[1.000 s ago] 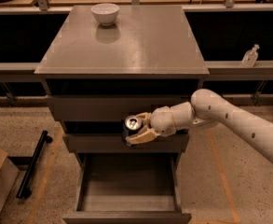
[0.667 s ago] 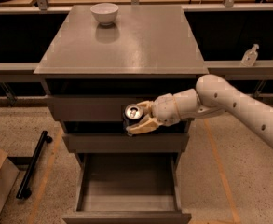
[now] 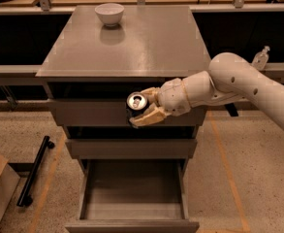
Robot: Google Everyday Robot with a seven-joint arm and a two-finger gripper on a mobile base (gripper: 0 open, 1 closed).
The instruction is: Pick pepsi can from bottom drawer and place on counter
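Arm reaching in from the right, with the gripper (image 3: 140, 107) clamped on the can (image 3: 136, 101), one tan finger above it and one below. The can hangs in the air before the top drawer front, just under the counter (image 3: 132, 47) edge, with its silver lid toward the camera. The bottom drawer (image 3: 134, 193) stands pulled out below. A white bowl (image 3: 109, 12) sits near the counter's far edge.

No text, label or number can be read anywhere, not even on the can (image 3: 136, 101) gripped by the hand (image 3: 143, 108) at mid-frame.
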